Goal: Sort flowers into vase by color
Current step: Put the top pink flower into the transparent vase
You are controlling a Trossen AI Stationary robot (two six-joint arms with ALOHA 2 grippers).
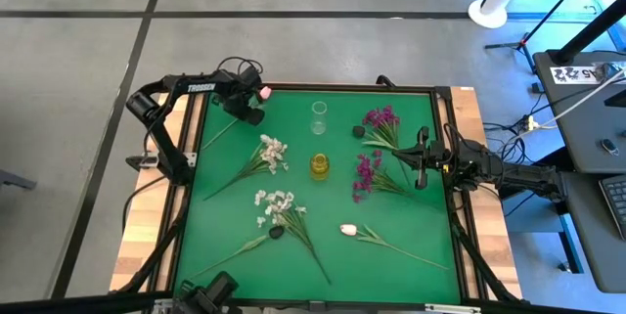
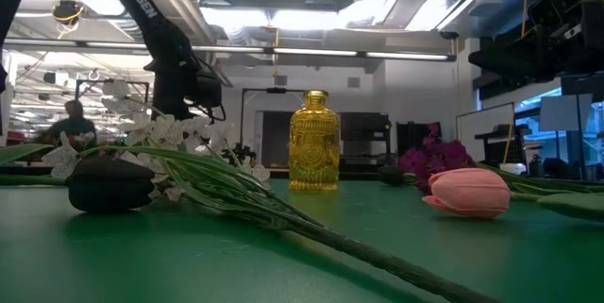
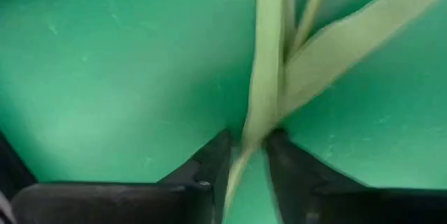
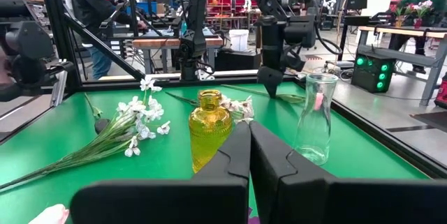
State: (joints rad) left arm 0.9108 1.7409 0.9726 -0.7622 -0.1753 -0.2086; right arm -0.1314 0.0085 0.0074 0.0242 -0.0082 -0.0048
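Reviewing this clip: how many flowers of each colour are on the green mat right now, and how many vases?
White blossom sprays: 2
Magenta-purple clusters: 2
Pale pink tulip buds: 2, one lying on the mat, one at the left gripper, stem between its fingers
Black tulips: 2
Yellow vase: 1
Clear vase: 1
Total: 8 flowers, 2 vases

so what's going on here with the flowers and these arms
The left gripper at the far left corner of the green table is pinching the green stem of a pink flower. The right gripper waits shut at the right edge. The yellow vase and clear vase are both empty; white flowers, purple flowers and a pink tulip lie on the table.
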